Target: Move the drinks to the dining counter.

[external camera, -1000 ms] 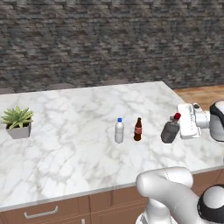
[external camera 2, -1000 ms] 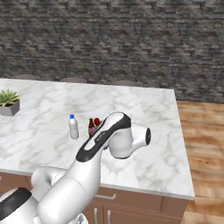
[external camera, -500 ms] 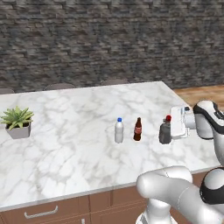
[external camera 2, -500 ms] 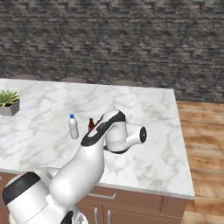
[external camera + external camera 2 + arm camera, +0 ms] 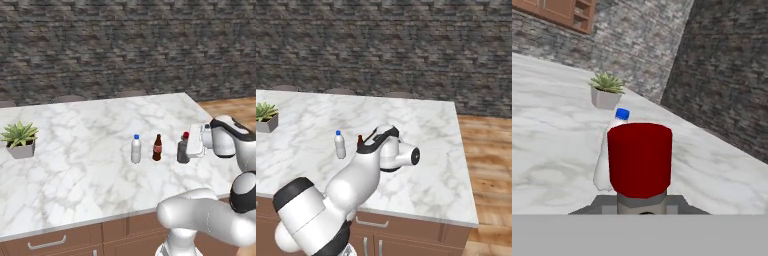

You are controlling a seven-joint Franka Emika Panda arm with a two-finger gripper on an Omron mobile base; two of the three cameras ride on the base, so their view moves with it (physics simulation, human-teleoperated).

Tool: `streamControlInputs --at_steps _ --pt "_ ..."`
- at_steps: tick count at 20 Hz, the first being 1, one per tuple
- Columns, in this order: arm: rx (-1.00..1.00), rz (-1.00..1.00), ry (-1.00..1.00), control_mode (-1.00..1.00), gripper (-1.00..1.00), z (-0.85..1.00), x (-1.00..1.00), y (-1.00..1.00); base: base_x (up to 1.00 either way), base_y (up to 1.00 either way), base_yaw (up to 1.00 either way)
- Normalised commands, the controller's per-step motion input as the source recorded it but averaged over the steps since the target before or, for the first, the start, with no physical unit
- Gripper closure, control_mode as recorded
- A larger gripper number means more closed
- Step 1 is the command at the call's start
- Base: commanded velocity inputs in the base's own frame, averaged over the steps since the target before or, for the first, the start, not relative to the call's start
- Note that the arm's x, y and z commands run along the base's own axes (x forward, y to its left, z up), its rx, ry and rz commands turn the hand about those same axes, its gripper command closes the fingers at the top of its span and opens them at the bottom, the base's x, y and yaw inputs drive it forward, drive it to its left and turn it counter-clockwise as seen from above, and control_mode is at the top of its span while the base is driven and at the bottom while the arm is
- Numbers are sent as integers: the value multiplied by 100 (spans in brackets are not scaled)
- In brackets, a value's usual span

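Observation:
The squat grey bottle with its red cap (image 5: 183, 151) stands upright on the white marble dining counter (image 5: 75, 170), and my gripper (image 5: 189, 148) is shut on it from the right. In the hand view the red cap (image 5: 640, 160) sits close in front, above my fingertips. To its left stand the slim dark-brown cola bottle (image 5: 157, 148) and the whitish clear bottle with blue cap (image 5: 135, 150), each apart from the others. From the right base the clear bottle (image 5: 339, 145) shows, with the cola bottle (image 5: 360, 140) half behind my arm. The clear bottle (image 5: 606, 160) rises behind the cap.
A potted green plant (image 5: 20, 140) stands at the counter's far left, also the plant (image 5: 606, 90) in the hand view. A dark stone wall runs behind the counter. Wooden floor (image 5: 491, 165) lies past the counter's right edge. Brown cabinet drawers (image 5: 50, 242) front the counter.
The grey bottle, tilted in my gripper a second ago, has been turned upright and brought left and down onto the counter beside the cola bottle.

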Motion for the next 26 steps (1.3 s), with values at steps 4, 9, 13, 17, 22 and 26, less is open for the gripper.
streamControlInputs --at_steps 4,9,13,17,22,26 --pt "6 -4 0 -100 100 -17 31 -15 0 0 0" --pt "9 -2 0 -100 100 -16 28 -19 0 0 0" --pt "9 -1 0 -100 100 -19 29 -18 0 0 0" --pt "3 0 0 -100 100 -21 26 -5 0 0 0" --pt "0 0 0 -100 100 -22 18 0 0 0 0" --pt "0 0 0 -100 100 -26 12 0 0 0 0"
